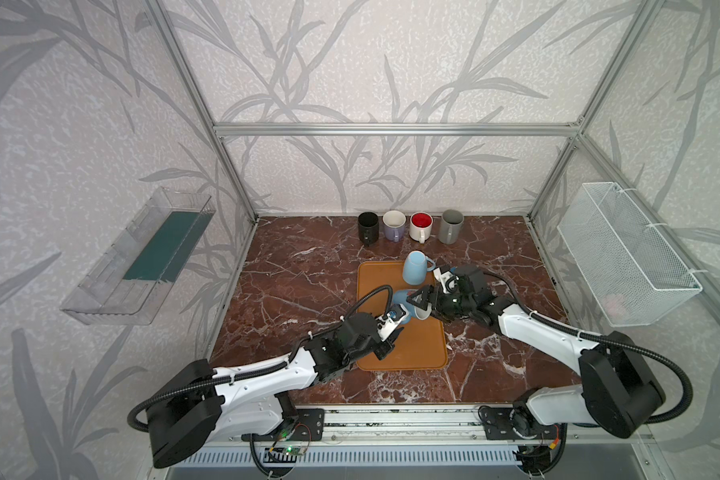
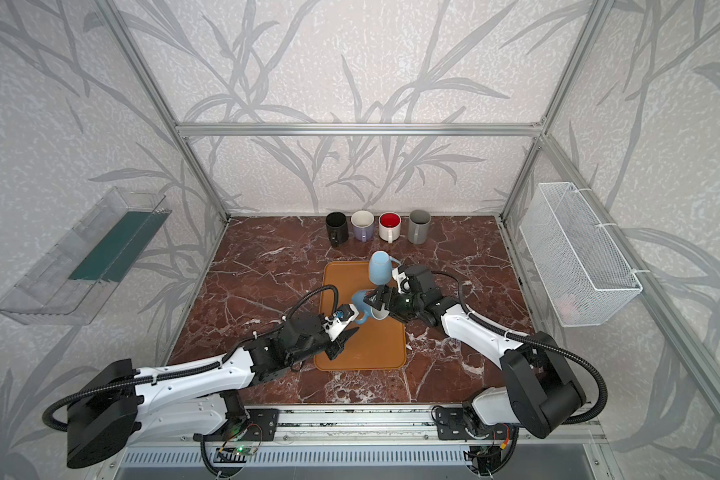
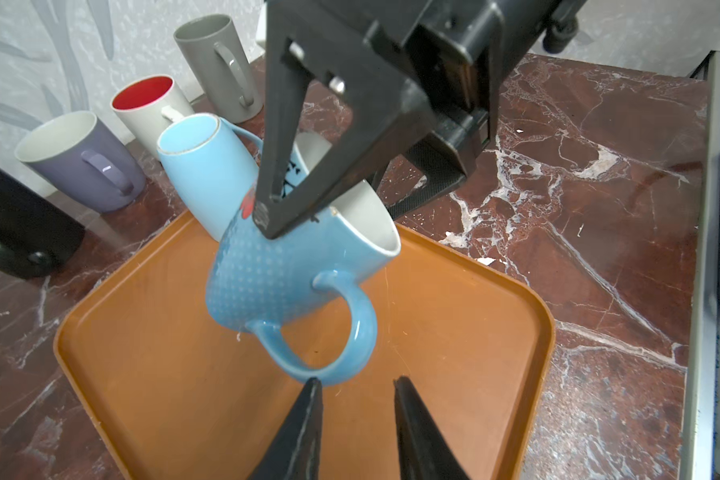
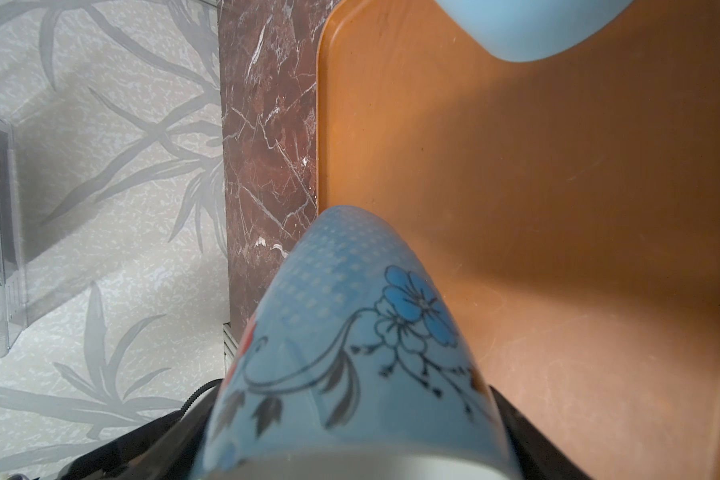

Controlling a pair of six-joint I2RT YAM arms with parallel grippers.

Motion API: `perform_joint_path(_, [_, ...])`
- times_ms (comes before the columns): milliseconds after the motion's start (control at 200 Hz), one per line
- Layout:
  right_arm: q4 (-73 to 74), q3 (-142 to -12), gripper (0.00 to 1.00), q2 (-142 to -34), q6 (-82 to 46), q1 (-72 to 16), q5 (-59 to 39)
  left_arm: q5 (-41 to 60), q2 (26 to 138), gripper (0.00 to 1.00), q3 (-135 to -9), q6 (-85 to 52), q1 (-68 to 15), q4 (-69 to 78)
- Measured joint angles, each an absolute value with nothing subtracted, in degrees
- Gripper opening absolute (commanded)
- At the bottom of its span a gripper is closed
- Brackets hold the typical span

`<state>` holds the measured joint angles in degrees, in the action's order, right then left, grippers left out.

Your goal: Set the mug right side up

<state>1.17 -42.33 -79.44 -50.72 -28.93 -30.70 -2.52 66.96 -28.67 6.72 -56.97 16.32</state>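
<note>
White arms (image 1: 262, 376), black joints (image 1: 616, 386), ribbed black cables (image 1: 687, 390), black wedge-shaped left pincer (image 3: 357, 380).

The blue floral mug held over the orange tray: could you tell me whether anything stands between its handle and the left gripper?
Nothing visible does. The left gripper, jaws open, sits right at the handle of the blue floral ceramic mug, over bare orange plastic tray. The plain pale blue mug stands beyond.

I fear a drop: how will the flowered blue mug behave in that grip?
Its glaze looks shiny, so the flowered blue mug probably slips easily in the right gripper. Likely ceramic; dropped onto the orange tray, it may chip.
</note>
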Motion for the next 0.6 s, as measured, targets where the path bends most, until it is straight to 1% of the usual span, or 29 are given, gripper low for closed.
perform_joint_path(295, [-0.95,-42.48,0.54,-79.44,-50.28,-28.58,-30.89,-8.08,72.90,0.32,-30.28,11.49,-58.76,17.17])
perform_joint_path(605, [-1.80,-43.22,0.54,-79.40,-50.28,-28.58,-31.03,-12.71,74.52,0.32,-31.53,14.96,-59.96,17.63])
